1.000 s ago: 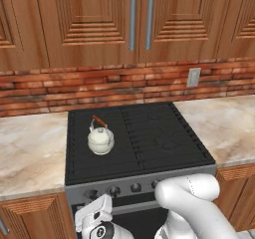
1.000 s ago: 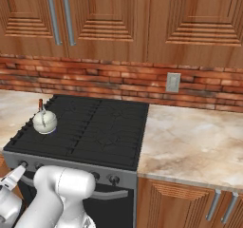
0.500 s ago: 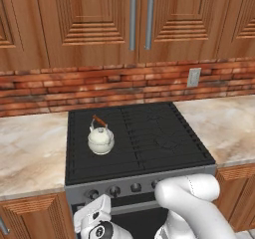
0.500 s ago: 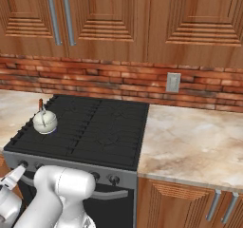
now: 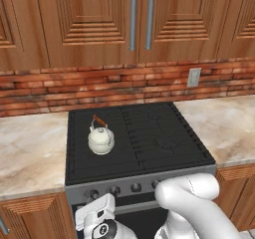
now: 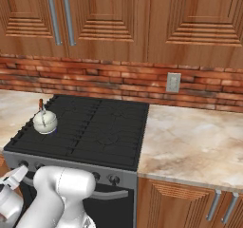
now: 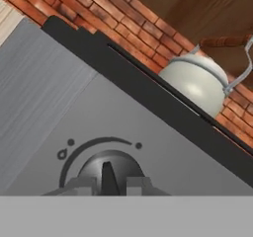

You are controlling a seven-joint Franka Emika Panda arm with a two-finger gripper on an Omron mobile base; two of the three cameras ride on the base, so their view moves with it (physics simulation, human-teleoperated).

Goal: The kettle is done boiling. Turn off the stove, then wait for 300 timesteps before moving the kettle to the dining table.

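One stove (image 5: 149, 138) occupies the centre of the left base view, set between two beige marbled counter sections (image 5: 30, 148) under wooden wall cabinets (image 5: 94, 19) and a brick backsplash (image 5: 64, 86). Its black grates cover the whole top; a grey front panel (image 5: 124, 185) below carries a row of round dark knobs.

The kettle (image 5: 101, 139) stands upright on the stove's front-left burner, nearer the left edge of the cooktop than its centre, with the reddish-brown handle piece at the top. In the right base view it sits near the stove's left edge.

The gripper (image 7: 109, 184) is low, in front of the left end of the stove's front panel. In the hand view one knob (image 7: 109, 171) lies directly ahead, between the two fingertips (image 7: 81, 184), with the kettle visible above the cooktop edge. The fingertips flank the knob closely; whether they clamp it cannot be determined.
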